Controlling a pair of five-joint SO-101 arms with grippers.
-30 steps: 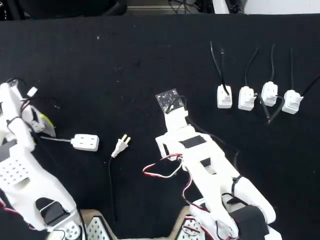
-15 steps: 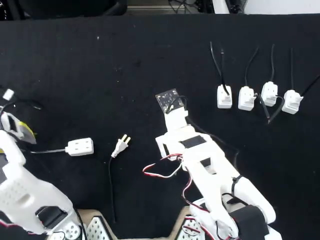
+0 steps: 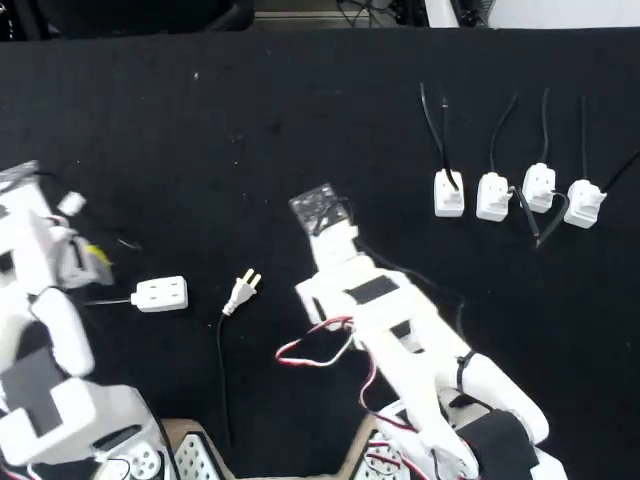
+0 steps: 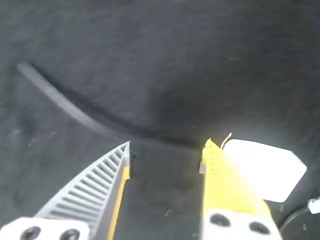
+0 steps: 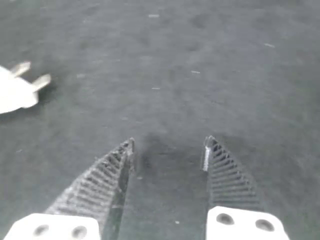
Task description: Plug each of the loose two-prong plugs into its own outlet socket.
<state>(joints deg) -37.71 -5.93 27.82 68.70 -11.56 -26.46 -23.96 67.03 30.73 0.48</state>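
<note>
Plug [image 3: 240, 291], the loose two-prong one, lies flat on the black bench [image 3: 250, 110] between your two arms, prongs pointing away from the arm bases. Your left end effector [image 4: 167, 148] is released, its grey and yellow fingers spread with only bare bench between them. The white outlet socket [image 4: 265, 169] sits just beside the yellow finger [image 4: 225, 185], and a dark cord [image 4: 65, 102] runs across the bench beyond. Your right end effector [image 5: 169, 143] is likewise released over bare bench, grasping nothing, with the plug off to one side and apart from it. From above, the outlet socket rests near the plug without touching it. Farther off at the right, four white socket blocks [image 3: 493, 197] stand in a row, each with a black cord leading away.
</note>
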